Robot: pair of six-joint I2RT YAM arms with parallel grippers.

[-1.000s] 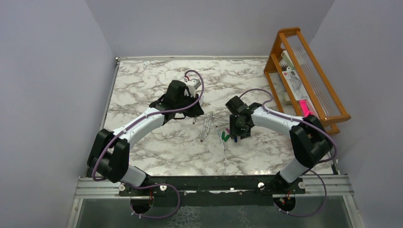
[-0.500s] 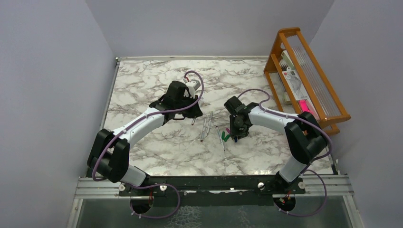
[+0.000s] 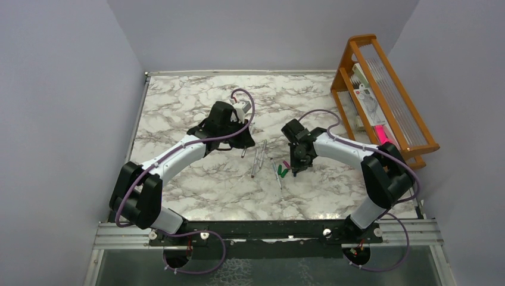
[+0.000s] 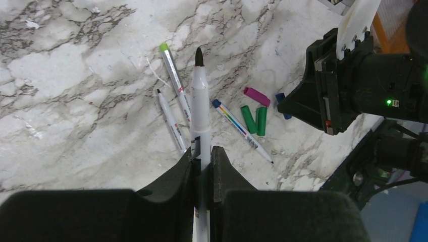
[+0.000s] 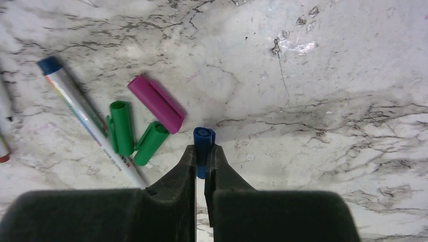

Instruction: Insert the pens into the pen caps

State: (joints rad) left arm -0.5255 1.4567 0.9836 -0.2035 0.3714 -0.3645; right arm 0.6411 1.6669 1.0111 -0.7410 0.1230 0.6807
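A wooden rack [image 3: 381, 95] stands at the marble table's [image 3: 178, 107] right edge.

This is a robotics lab test cell rather than a home or an office. A white-and-grey marble-patterned bench [image 3: 178, 113] is boxed in on its left, far and right sides by plain pale lilac-grey partition walls [image 3: 65, 89]. Two black-and-white jointed robot arms, the left arm [image 3: 178, 152] and the right arm [image 3: 345, 149], are bolted to a black metal plate [image 3: 268, 229] along the near edge, with purple cables [image 3: 252, 110] looped along them. At the far right stands an orange wooden slatted rack [image 3: 393, 95] holding white packets.
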